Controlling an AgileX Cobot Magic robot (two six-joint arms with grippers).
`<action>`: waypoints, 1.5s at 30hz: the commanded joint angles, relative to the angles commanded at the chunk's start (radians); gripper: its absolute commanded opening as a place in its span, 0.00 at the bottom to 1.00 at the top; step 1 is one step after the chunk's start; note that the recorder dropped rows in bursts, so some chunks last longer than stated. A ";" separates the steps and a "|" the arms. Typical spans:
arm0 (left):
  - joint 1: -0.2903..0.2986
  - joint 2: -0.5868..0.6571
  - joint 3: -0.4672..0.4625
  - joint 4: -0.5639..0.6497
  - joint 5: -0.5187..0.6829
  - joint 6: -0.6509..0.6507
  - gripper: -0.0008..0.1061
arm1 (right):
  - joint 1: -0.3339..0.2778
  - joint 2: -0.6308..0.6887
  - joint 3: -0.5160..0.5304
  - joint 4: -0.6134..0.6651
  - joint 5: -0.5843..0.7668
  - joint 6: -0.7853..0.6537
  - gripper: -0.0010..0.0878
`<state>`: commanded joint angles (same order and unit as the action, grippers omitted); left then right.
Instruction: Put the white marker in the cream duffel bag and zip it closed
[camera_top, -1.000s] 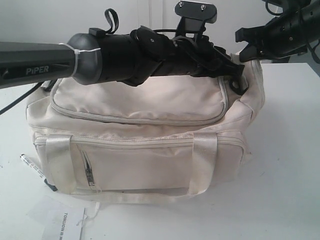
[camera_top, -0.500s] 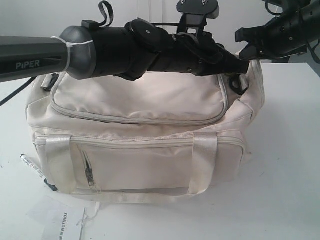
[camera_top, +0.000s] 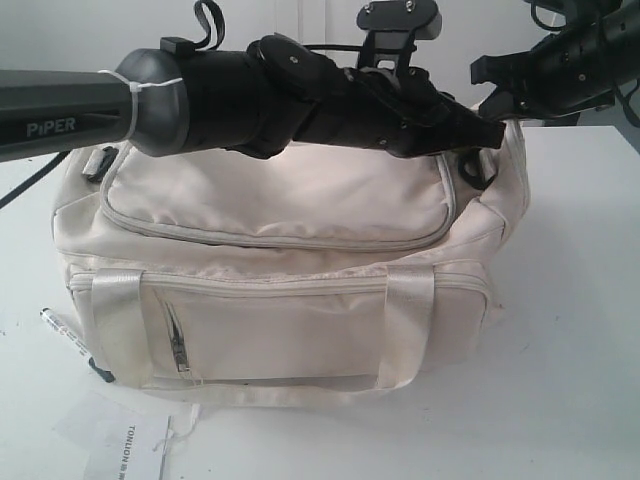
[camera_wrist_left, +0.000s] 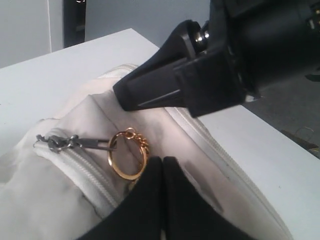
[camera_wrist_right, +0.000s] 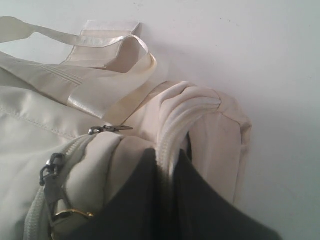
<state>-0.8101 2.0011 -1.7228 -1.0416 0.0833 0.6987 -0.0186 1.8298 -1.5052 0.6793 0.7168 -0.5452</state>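
While clamping bag (camera_top: 280, 200) end with right pincer (camera_wrist_right: 167, 161), left pincer (camera_wrist_left: 162, 164) shut by zip ring (camera_wrist_left: 110, 156), note marker (camera_top: 60, 327) slanted on bench (camera_top: 570, 330) off opposite front corner, left-arm side.

End effector (camera_wrist_right: 167, 156) pinches a ridge of the cream duffel bag (camera_wrist_right: 217, 130)

The left arm (camera_top: 250, 100) covers the bag's (camera_top: 300, 210) rear top edge in the exterior view, including part of the zipper. The marker (camera_top: 62, 328) shows nearly its whole length. It lies beside the bag's corner, and its print is too small to read. The paper (camera_top: 125, 440) is cut by the bottom edge (lettering partly lost). The left end effector (camera_wrist_left: 163, 162) and right end effector (camera_wrist_right: 167, 155) are cropped, with only the finger ends showing. A gold ring (camera_wrist_right: 70, 216) sits half hidden in fabric.
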 joint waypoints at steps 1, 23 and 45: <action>0.000 0.000 0.000 0.000 0.002 0.000 0.01 | 0.000 0.000 0.000 0.000 0.000 0.000 0.01; 0.058 0.041 -0.013 -0.089 0.009 -0.338 0.46 | 0.000 0.000 0.000 -0.002 0.000 0.000 0.01; 0.030 0.090 -0.080 -0.081 0.063 -0.415 0.46 | 0.000 0.000 0.000 -0.002 0.000 0.000 0.01</action>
<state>-0.7801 2.0906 -1.8025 -1.1228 0.1462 0.2834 -0.0186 1.8298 -1.5052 0.6772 0.7168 -0.5452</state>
